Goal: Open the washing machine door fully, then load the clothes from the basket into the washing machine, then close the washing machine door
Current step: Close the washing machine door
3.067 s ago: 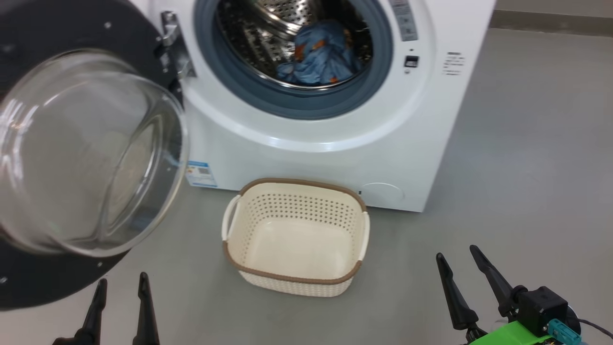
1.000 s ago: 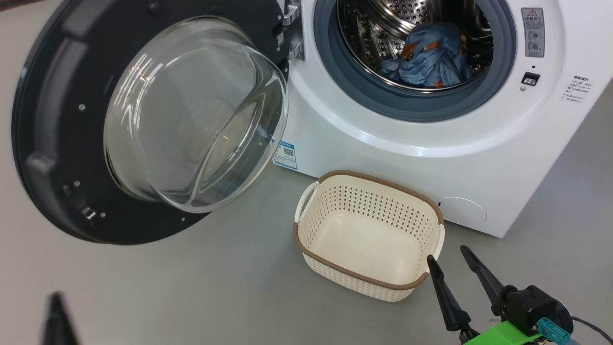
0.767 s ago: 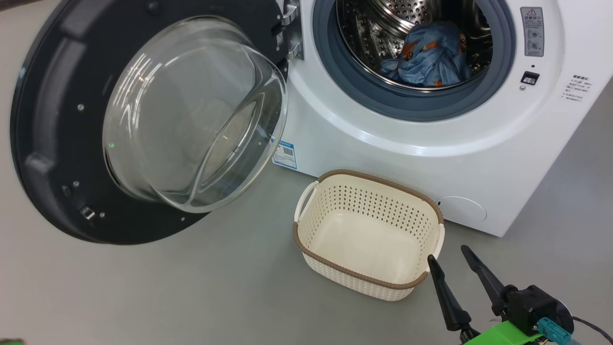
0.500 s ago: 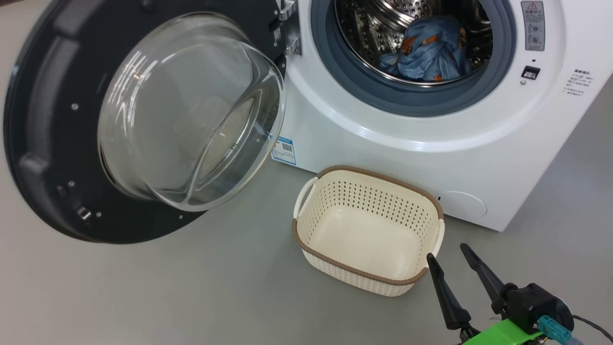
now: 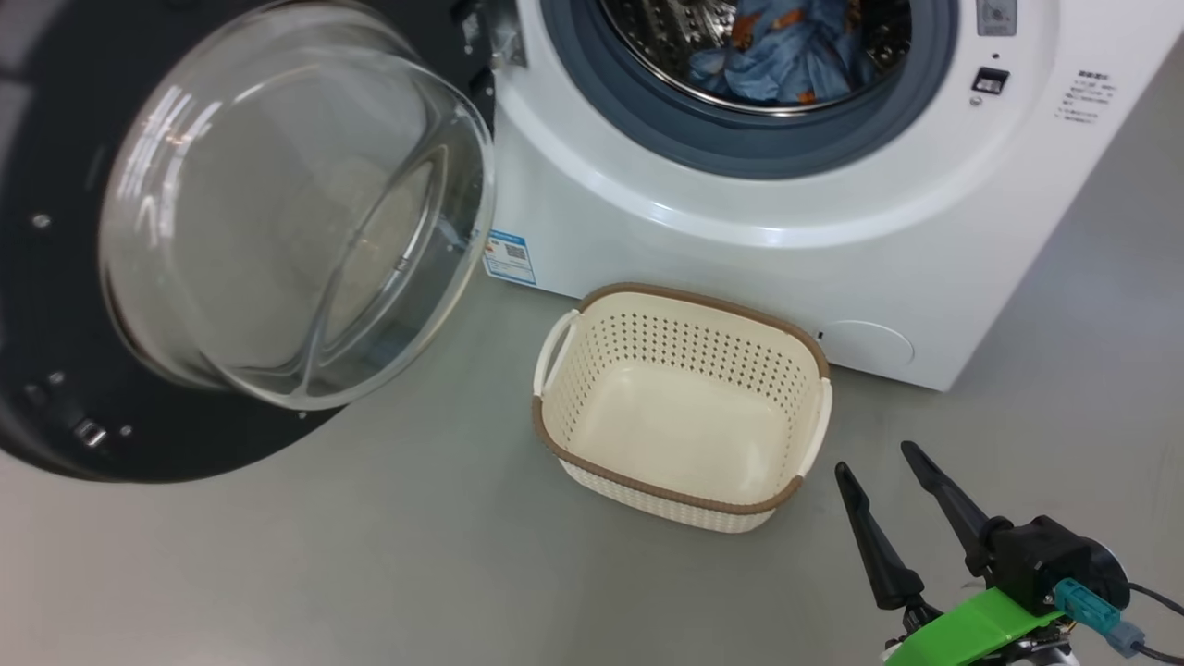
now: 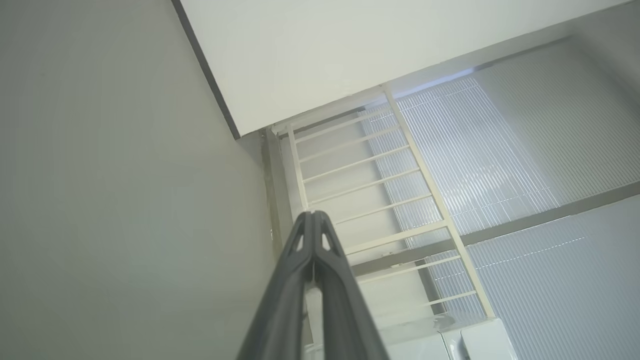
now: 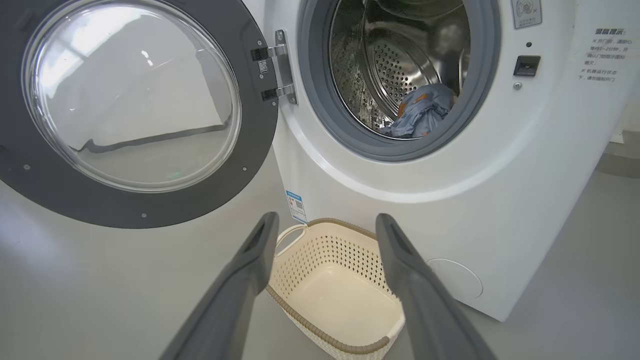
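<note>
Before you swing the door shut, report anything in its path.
Clothes lie inside the drum, none over the gasket. The basket stands on the floor below it, possibly in the door's sweep; whether the door clears its rim, I cannot tell.

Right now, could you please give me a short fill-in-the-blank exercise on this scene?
1. The basket on the floor is ____.
2. The door stands ____.
3. The drum holds a ____ garment.
4. The right gripper is open, while the left gripper is ____.

Missing words: empty; open; blue; shut.
</note>
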Robot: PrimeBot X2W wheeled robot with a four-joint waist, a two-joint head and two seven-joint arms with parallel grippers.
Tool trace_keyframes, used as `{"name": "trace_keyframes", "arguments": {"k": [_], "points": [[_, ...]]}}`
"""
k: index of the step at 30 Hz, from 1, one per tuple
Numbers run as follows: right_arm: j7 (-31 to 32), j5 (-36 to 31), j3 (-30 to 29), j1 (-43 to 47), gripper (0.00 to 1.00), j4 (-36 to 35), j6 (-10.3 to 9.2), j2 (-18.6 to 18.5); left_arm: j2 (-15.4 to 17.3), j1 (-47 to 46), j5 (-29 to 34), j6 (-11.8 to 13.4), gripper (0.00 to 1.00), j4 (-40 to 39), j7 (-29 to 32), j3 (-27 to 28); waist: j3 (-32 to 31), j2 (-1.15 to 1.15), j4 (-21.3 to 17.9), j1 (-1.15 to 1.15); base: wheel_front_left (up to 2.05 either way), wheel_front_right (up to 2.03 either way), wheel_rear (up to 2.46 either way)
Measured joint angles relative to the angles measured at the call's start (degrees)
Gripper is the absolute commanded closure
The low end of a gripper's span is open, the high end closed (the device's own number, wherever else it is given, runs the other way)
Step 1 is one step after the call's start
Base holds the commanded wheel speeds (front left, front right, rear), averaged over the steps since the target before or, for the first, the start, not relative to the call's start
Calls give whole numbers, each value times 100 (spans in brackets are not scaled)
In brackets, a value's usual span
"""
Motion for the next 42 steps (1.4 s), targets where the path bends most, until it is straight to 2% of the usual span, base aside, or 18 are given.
{"name": "trace_keyframes", "arguments": {"k": [6, 20, 32, 42], "points": [[137, -1, -26, -59, 0, -145, 0, -112, 244, -168, -219, -103, 100, 590, 432, 33, 164, 0, -221, 0, 0, 0, 0], [200, -1, -44, -62, 0, -300, 0, -158, 244, -409, -764, -315, 100, 996, 1796, -137, 393, 0, -546, 0, 0, 0, 0], [245, -1, -78, -62, 0, -313, 0, -147, 186, -131, -1071, -337, 100, 617, 3038, -382, 407, 0, -465, 0, 0, 0, 0], [243, -1, -75, -62, 0, -247, 0, -126, -34, 391, -1528, -212, 100, -54, 4031, -468, 432, 0, -386, 0, 0, 0, 0]]}}
